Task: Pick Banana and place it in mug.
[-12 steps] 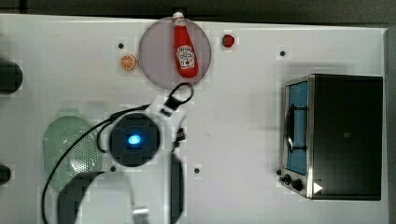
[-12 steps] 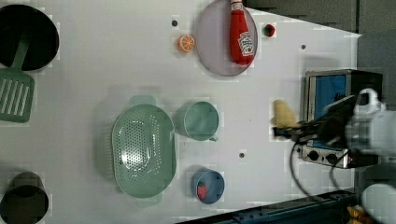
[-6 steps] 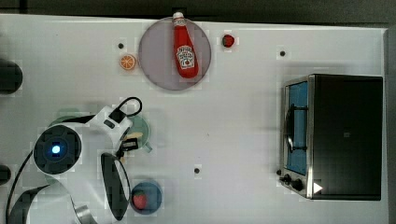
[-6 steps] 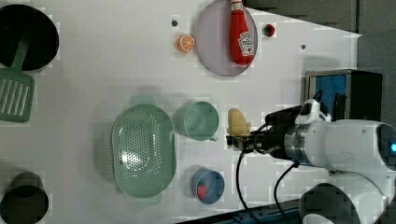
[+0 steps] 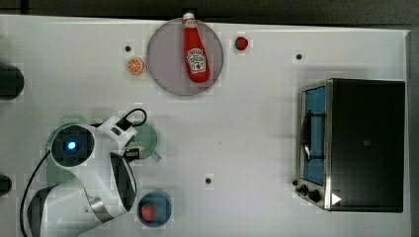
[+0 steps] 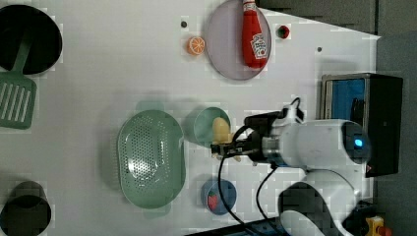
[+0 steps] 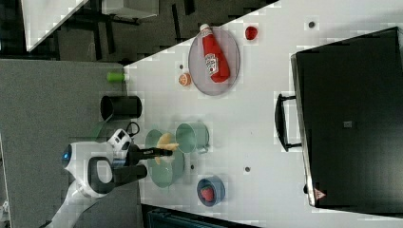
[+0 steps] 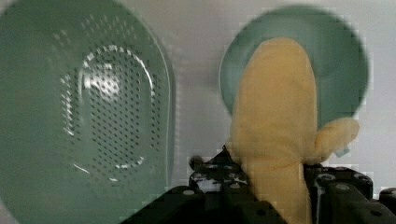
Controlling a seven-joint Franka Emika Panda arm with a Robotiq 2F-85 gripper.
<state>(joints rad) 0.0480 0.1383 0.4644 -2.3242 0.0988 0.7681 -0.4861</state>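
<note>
- Black round pan (image 6: pixel 27 42) sits at the left view's far left on the white tabletop (image 6: pixel 113 64), a green slotted spatula (image 6: pixel 17 101) just below it, and a dark cylindrical cup (image 6: pixel 24 214) in the lower corner.
- Pale-green oval perforated basket (image 6: pixel 150 157) lies next, just beside the mug.
- Small round teal-green mug (image 6: pixel 204 125) stands between the basket and the arm; its mouth is partly covered by the banana.
- Pale-yellow, cream-tipped Banana (image 6: pixel 221 132) hangs over the mug's rim, above the table, pinched at its lower end; in the wrist view the Banana (image 8: pixel 275 140) overlaps the mug (image 8: pixel 336 74) opening.
- Black gripper (image 6: pixel 227 148) is clamped on the Banana, fingers partly spread around it.
- Small blue bowl (image 6: pixel 219 196) with a red strawberry inside sits below the mug in the left view.
- Round orange slice (image 6: pixel 195 45) lies near the grey round plate (image 6: pixel 228 49), which carries a red ketchup bottle (image 6: pixel 254 37) lying flat.
- White robot arm (image 6: pixel 314 145) reaches in from the left view's right.
- Black and silver toaster oven (image 6: pixel 364 105) stands at the left view's far right.
</note>
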